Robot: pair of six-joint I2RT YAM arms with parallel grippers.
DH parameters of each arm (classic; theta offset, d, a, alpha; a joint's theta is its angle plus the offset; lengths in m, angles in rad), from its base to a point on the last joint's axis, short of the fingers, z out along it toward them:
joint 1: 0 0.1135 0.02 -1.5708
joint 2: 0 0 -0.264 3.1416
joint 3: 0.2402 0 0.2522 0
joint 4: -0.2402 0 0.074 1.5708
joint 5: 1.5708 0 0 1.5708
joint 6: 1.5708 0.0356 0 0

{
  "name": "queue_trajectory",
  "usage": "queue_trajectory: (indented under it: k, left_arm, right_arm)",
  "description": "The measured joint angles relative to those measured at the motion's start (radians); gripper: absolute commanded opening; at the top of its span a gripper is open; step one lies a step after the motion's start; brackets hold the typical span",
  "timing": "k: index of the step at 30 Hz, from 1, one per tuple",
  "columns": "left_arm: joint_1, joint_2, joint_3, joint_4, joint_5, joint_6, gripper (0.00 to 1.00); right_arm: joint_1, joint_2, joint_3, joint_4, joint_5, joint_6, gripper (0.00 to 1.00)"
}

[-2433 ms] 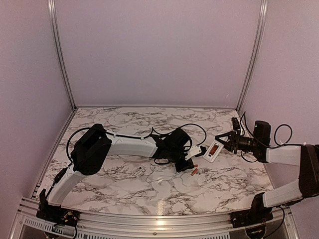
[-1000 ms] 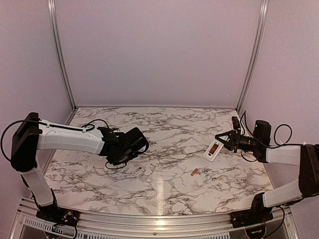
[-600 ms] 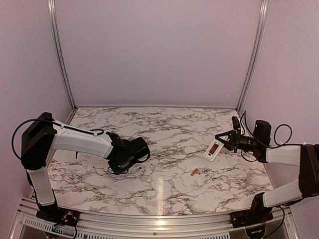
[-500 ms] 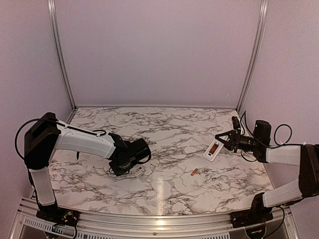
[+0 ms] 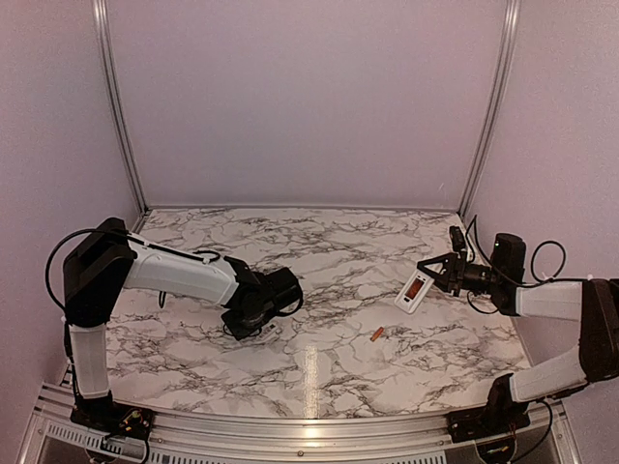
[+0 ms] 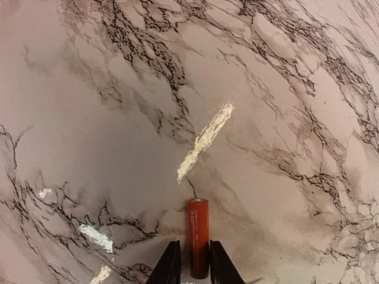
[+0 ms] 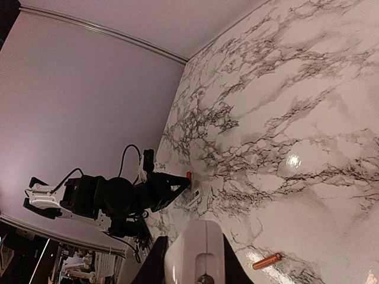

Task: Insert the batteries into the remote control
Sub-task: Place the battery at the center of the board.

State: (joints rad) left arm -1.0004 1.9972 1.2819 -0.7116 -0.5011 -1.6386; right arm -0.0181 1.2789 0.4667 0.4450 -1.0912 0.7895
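My left gripper [image 6: 190,273] is opening around an orange battery [image 6: 198,236] that pokes out past its fingertips, low over the marble near the front left [image 5: 254,331]. A second battery [image 5: 377,333] lies loose on the table, also seen in the right wrist view [image 7: 267,261]. On the right, my right gripper [image 5: 437,275] is shut on the white remote control [image 5: 414,290], held tilted above the table with its back up; an orange patch shows in the bay. In the right wrist view the remote [image 7: 195,251] fills the space between the fingers.
A small white flat cover piece [image 5: 272,330] lies just right of the left gripper's tip, seen too in the right wrist view [image 7: 194,198]. Metal frame posts and lilac walls close in the marble table [image 5: 319,242] on three sides.
The left arm, which was by the remote, swung back to the left and has since slid right and nearer, down beside the cover piece. The right arm and remote have not moved.
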Motion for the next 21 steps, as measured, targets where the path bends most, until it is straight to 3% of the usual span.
queue_trajectory:
  k: [10, 18, 21]
  left_arm:
    - [0.000, 0.000, 0.007, 0.006, 0.019, 0.043, 0.25]
    - [-0.002, -0.019, 0.009, 0.038, 0.016, 0.177, 0.21]
    - [-0.002, -0.100, -0.029, 0.137, -0.001, 0.351, 0.50]
  right_arm:
    - [0.000, 0.006, 0.000, 0.011, 0.000, 0.004, 0.00]
    - [0.000, 0.006, 0.000, 0.011, 0.000, 0.005, 0.00]
    - [0.000, 0.006, 0.000, 0.011, 0.000, 0.006, 0.00]
